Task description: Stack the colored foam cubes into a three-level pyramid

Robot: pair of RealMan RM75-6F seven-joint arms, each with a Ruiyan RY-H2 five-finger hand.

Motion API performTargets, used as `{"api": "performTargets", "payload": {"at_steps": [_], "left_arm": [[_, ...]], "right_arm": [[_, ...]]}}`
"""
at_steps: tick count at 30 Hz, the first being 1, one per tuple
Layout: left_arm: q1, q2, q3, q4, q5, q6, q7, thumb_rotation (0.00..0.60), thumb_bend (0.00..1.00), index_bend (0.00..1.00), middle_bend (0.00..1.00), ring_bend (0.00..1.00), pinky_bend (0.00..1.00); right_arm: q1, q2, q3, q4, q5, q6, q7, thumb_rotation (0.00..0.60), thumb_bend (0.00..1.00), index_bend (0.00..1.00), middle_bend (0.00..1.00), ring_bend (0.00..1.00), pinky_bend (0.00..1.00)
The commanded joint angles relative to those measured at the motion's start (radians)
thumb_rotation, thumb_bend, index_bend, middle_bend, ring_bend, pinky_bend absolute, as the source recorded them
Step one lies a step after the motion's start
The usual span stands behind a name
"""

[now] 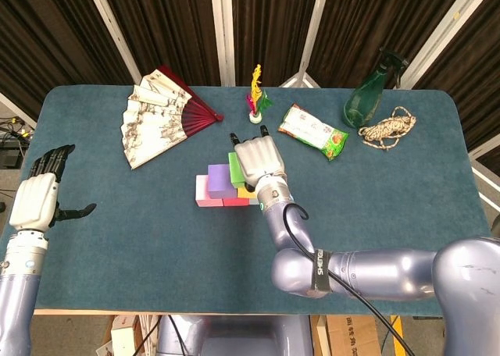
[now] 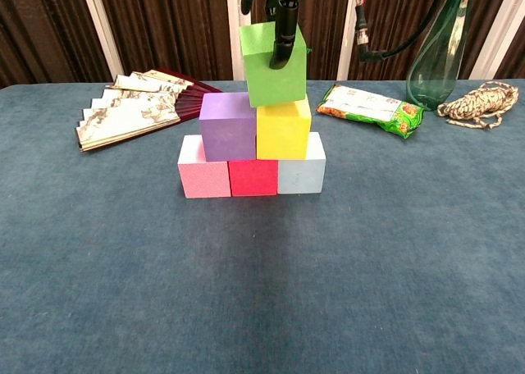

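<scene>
At the far left the left hand point(image 1: 37, 202) hangs over the table point(image 1: 117, 247) edge, fingers apart and holding nothing. Next comes the paper fan point(image 1: 160, 120), spread flat near the back. In the middle stands the stack: a pink cube point(image 2: 203, 177), a red cube point(image 2: 253, 177) and a pale blue cube point(image 2: 301, 174) side by side, with a purple cube point(image 2: 226, 125) and a yellow cube point(image 2: 283, 129) on top of them. The right hand point(image 1: 258, 162) grips the green cube point(image 2: 273, 64), which sits tilted, touching the yellow cube and the purple one's edge. Further right lie a snack packet point(image 2: 367, 109), a green bottle point(image 2: 438, 56) and a coil of rope point(image 2: 482, 103).
</scene>
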Motion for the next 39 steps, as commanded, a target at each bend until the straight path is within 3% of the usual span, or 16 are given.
{"api": "performTargets", "payload": {"at_steps": [1, 15, 39], "left_arm": [[-0.001, 0.001, 0.0, 0.001, -0.001, -0.001, -0.002, 0.6, 0.17, 0.0, 0.04, 0.0, 0.0], [-0.003, 0.004, 0.0, 0.0, -0.005, 0.0, -0.009, 0.6, 0.17, 0.0, 0.04, 0.0, 0.0], [-0.01, 0.002, 0.003, 0.007, -0.018, -0.006, -0.012, 0.6, 0.17, 0.0, 0.04, 0.0, 0.0]], "right_arm": [[0.016, -0.003, 0.044, 0.028, 0.101, -0.012, -0.04, 0.6, 0.3, 0.0, 0.47, 0.28, 0.04], [-0.003, -0.034, 0.098, 0.068, 0.157, 0.0, -0.072, 0.6, 0.3, 0.0, 0.47, 0.28, 0.04], [-0.03, -0.084, 0.155, 0.113, 0.155, 0.026, -0.126, 0.6, 0.3, 0.0, 0.47, 0.28, 0.04]]}}
